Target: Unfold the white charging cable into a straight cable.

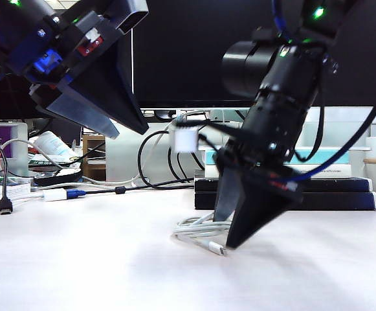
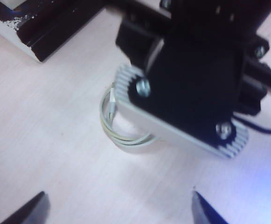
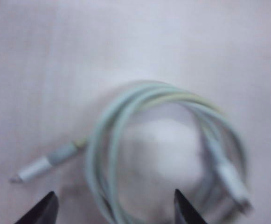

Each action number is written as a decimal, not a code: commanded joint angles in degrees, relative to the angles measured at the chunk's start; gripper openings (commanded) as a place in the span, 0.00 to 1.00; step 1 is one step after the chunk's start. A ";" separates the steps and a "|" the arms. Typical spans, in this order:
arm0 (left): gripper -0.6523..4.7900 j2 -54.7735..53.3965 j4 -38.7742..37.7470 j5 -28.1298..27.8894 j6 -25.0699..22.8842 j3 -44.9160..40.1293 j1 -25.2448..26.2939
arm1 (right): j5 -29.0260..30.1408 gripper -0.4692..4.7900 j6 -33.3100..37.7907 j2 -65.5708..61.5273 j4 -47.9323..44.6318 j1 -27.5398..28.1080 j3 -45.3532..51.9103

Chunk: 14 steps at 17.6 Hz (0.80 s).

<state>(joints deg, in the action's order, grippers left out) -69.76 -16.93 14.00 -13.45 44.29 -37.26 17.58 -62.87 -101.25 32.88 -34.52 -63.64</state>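
White charging cable [image 3: 149,140] coiled, glossy

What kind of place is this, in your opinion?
Probably an office or lab desk: a dark monitor stands behind the white table, with stacked books and loose cords. The right gripper hangs over the coiled white charging cable; the left gripper hovers higher.

Most of the coiled thin glossy white charging cable [image 1: 200,228] shows to the left of the right hand [image 1: 230,227], whose dark fingers cover only its right side. From the left hand [image 2: 119,210], the right arm's black body blocks half the coil. Up close, the right wrist view is blurred, with the coil's near edge cut off.
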 commanded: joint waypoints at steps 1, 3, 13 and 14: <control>0.86 0.13 0.70 0.46 -0.02 0.35 -0.02 | -1.25 0.28 -0.09 -1.73 -1.57 -0.68 -0.20; 0.86 0.13 0.70 0.44 0.00 0.37 -0.02 | -1.22 0.12 1.77 -1.97 -3.80 -0.98 -0.26; 1.00 1.99 13.81 -7.37 -0.98 0.35 6.62 | -9.77 0.08 21.35 1.88 6.49 -0.94 -25.81; 1.00 2.10 14.38 -5.97 -1.27 0.35 7.32 | -9.51 0.08 21.38 3.34 7.82 -0.96 -26.53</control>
<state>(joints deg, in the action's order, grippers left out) -67.99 -4.43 5.67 -14.48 44.31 -30.24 7.49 -42.22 -99.29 38.48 -35.40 -89.62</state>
